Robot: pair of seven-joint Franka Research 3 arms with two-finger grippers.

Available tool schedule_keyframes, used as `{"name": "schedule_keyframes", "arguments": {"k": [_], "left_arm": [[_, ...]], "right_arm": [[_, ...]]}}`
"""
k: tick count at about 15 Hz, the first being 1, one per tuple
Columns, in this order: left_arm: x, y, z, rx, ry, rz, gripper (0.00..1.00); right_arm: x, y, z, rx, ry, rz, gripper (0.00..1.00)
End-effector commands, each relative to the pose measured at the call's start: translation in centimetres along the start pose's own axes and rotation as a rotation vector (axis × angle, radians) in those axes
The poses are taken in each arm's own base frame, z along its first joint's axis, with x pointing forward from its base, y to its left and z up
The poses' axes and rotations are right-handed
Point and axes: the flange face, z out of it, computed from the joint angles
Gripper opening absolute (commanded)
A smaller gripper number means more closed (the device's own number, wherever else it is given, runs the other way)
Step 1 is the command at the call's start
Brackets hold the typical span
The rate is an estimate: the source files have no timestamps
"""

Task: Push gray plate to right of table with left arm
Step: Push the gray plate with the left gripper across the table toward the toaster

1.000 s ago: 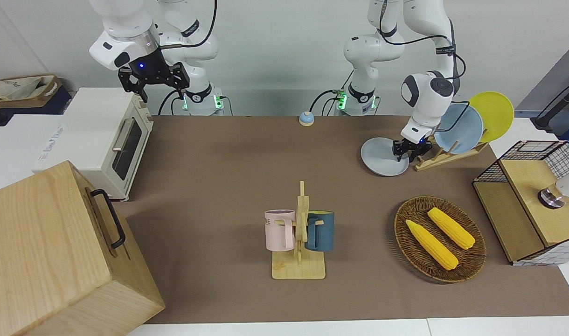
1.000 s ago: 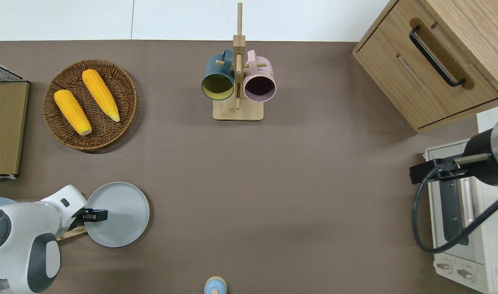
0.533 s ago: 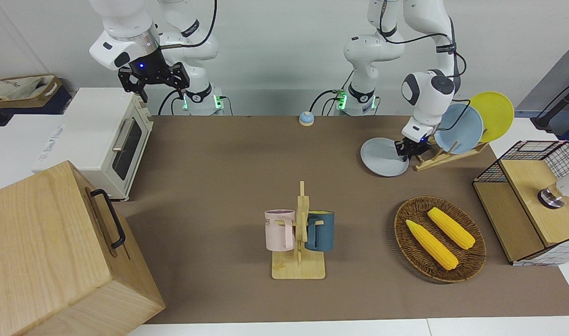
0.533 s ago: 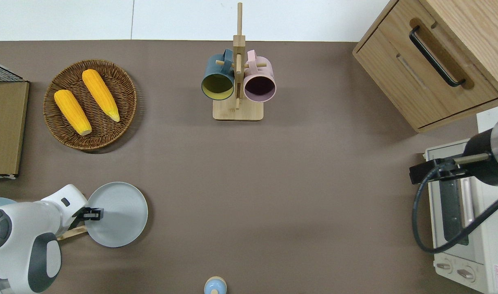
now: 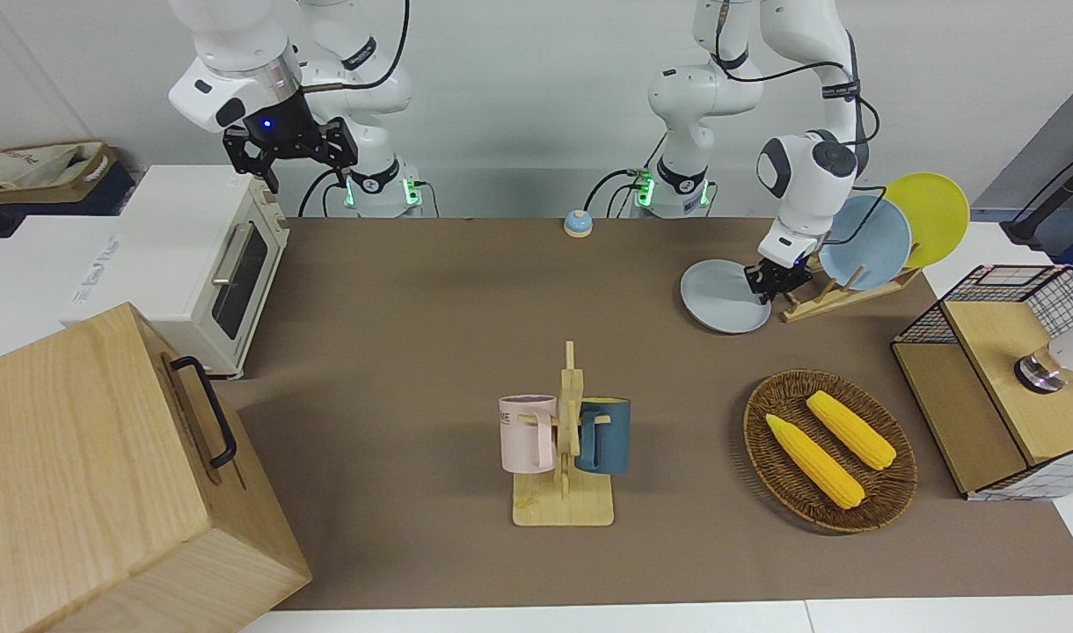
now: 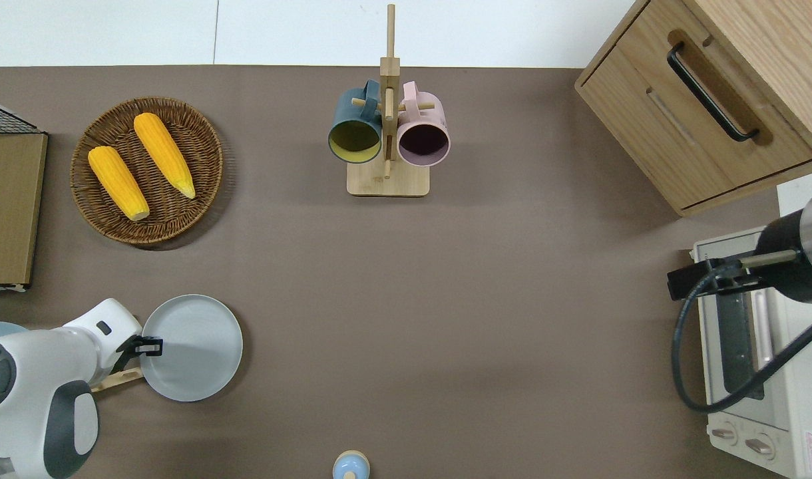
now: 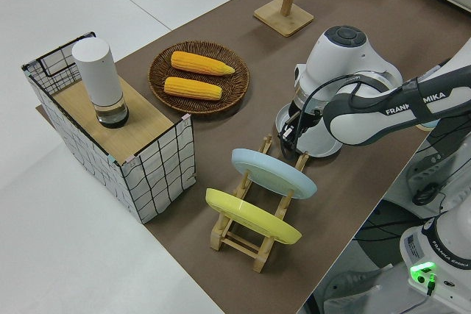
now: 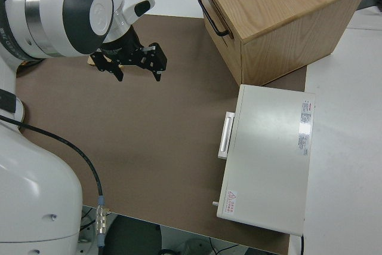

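i have the left gripper (image 6: 152,346) down at the rim of the gray plate (image 6: 196,349), on the plate's edge toward the left arm's end of the table (image 6: 446,299). the fingers look drawn close together; i cannot tell whether they touch the rim. the plate lies flat just beside the wooden plate rack (image 5: 840,294), which sits on the opposite side of the gripper from the plate. the right arm is parked.

procedure, as i judge it: keep the fingertips low, at the rim. drive level toward the right arm's end. make sure the plate slides along with the gripper. the path ahead looks open; the blue bell (image 6: 351,466) is off that line.
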Motion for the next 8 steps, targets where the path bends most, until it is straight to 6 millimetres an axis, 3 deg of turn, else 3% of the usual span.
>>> {"name": "schedule_keyframes", "arguments": {"k": [1,4,8], "left_arm": [[0.5,3.8,0.3,0.009,0.001,-0.050,0.00],[1.2,6.5,-0.4,0.011,-0.035,-0.111,0.00],[1.2,11.8,-1.0,0.008,-0.053,-0.167,0.00]], "right_arm": [[-0.3,0.1,-0.4,0.004,-0.004,0.013,0.983],[-0.3,0.1,-0.4,0.004,-0.004,0.015,0.983],[-0.3,0.1,-0.4,0.004,-0.004,0.013,0.983]]}}
